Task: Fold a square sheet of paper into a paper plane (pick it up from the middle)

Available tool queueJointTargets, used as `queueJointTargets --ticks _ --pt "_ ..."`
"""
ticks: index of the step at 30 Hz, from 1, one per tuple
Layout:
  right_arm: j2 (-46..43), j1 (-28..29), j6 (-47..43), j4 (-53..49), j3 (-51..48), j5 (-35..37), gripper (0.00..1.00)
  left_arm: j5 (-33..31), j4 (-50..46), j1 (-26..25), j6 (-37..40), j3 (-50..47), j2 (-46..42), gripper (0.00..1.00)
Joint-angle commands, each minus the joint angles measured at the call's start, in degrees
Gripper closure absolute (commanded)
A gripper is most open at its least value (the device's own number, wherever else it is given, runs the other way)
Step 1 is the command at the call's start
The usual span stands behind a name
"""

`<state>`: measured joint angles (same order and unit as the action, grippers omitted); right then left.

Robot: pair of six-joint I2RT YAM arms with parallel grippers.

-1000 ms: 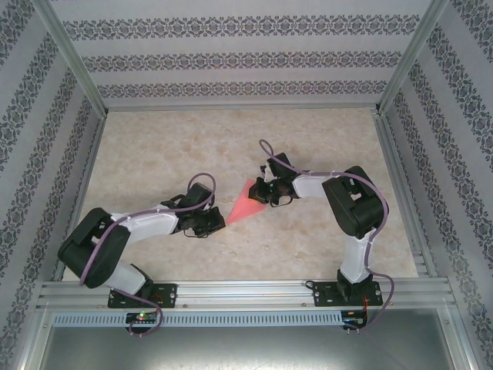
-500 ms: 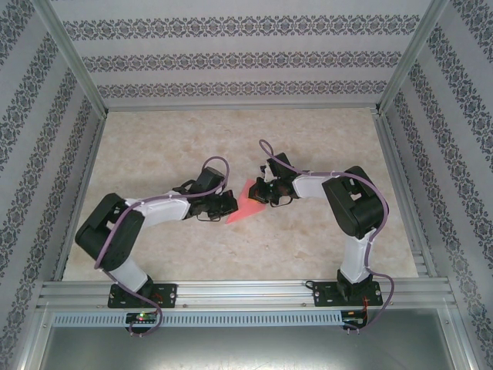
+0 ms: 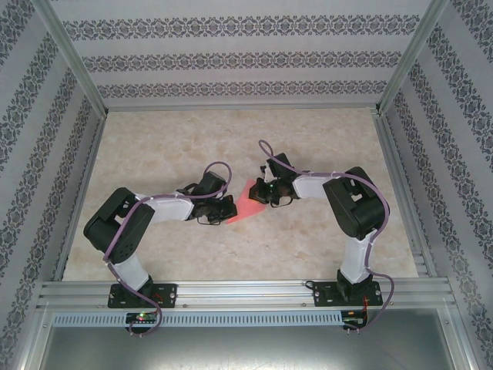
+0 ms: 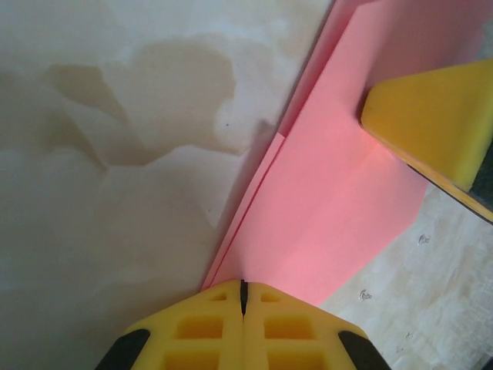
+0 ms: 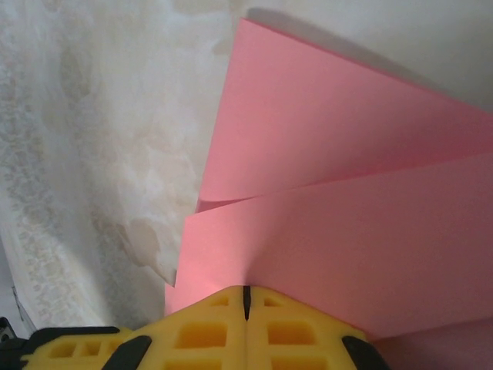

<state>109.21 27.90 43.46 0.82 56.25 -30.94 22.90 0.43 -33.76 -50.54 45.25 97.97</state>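
Note:
The salmon-pink sheet of paper (image 3: pixel 246 202) lies folded on the table as a tapered wedge with layered flaps, between the two grippers. My left gripper (image 3: pixel 229 206) is shut, its yellow tips (image 4: pixel 243 284) gripping the paper (image 4: pixel 331 208) at its near corner beside a long crease. My right gripper (image 3: pixel 262 193) is shut too, tips (image 5: pixel 246 291) down on the upper flap (image 5: pixel 347 231). One of its yellow fingers (image 4: pixel 431 123) shows on the paper in the left wrist view. The paper is pinched between each pair of jaws.
The beige marbled tabletop (image 3: pixel 169 146) stretches open behind and to both sides of the paper. Patterned walls and aluminium posts (image 3: pixel 73 62) enclose the table. A metal rail (image 3: pixel 246 293) carries both arm bases along the near edge.
My left arm has swung right and forward, bringing its gripper from beside the paper's point onto the paper's left end, and its jaws have closed on the paper. The right arm and paper stayed put.

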Motion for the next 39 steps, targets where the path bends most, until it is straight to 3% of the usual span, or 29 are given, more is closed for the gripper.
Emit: queueJointTargets --ticks 1,11,22,33,39 --pt "-4.3 0.1 -3.6 -0.8 -1.7 -0.2 0.96 -0.6 -6.4 -0.4 1.4 -2.7 1.5 1.0" --pt "-2.9 5.2 -2.6 0.9 -1.2 -0.4 0.95 -0.7 -6.9 -0.4 2.3 -2.4 2.0 1.0" --pt "2.8 5.4 -2.3 1.5 0.9 -4.0 0.95 -0.9 -8.0 -0.4 2.3 -2.9 1.9 1.0" --pt "3.6 -9.3 -6.2 -3.0 1.4 4.4 0.96 -2.7 -11.3 0.5 3.7 -5.5 0.7 1.0" --pt "-0.1 -13.0 -6.8 -5.2 4.0 8.2 0.96 -2.4 -14.2 2.6 12.0 -3.2 0.5 1.0"
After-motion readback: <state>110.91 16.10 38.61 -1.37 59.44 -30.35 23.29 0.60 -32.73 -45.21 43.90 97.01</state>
